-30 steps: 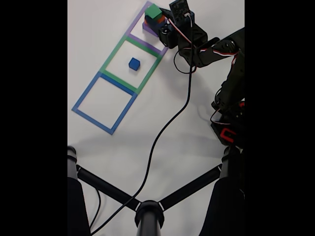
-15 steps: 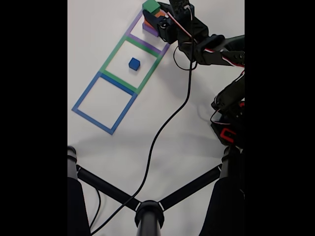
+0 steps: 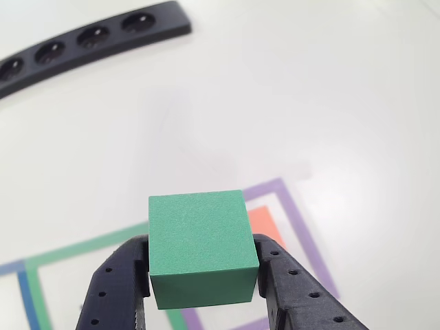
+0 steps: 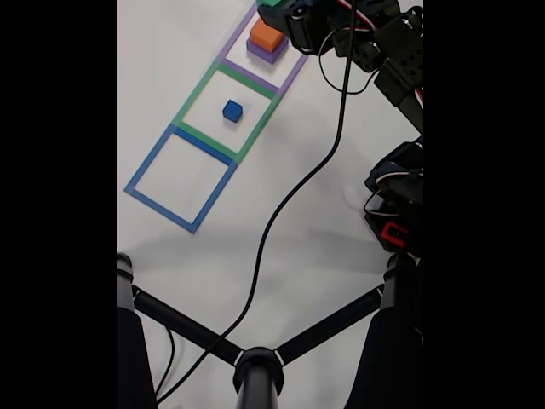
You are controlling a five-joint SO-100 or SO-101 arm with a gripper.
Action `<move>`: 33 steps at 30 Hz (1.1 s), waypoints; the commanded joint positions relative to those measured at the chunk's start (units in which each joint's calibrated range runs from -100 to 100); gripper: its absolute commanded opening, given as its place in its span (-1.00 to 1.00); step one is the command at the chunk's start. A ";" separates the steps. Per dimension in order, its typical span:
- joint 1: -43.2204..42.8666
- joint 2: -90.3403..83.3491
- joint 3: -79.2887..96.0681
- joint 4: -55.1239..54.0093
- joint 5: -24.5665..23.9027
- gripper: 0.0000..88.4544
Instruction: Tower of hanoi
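A green cube (image 3: 201,247) is clamped between my black fingers (image 3: 113,289); my gripper (image 3: 203,275) is shut on it and holds it in the air above the purple square (image 3: 292,213). In the fixed view the gripper (image 4: 285,10) sits at the top edge with a sliver of the green cube (image 4: 271,2) showing. Below it an orange block (image 4: 266,35) rests on a purple block (image 4: 266,51) inside the purple square (image 4: 230,53). A small blue cube (image 4: 232,110) lies in the green square (image 4: 194,100). The blue square (image 4: 146,170) holds nothing.
A black cable (image 4: 294,200) trails across the white table from the arm. A black stand with three legs (image 4: 255,362) fills the bottom of the fixed view. A black strip with round holes (image 3: 89,38) lies at the far edge in the other view.
The gripper has lifted the green cube off the stack and risen toward the top of the fixed view, uncovering the orange block. The blue cube has stayed put.
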 commanded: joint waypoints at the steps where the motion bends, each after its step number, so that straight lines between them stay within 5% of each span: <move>1: -3.43 -3.52 -19.84 23.39 0.00 -0.91; 7: -9.22 -3.12 -35.56 37.88 0.00 -0.91; 15: -17.30 -4.56 -35.83 41.36 0.00 -0.92; 33: -34.31 -12.25 0.06 14.24 0.00 -0.90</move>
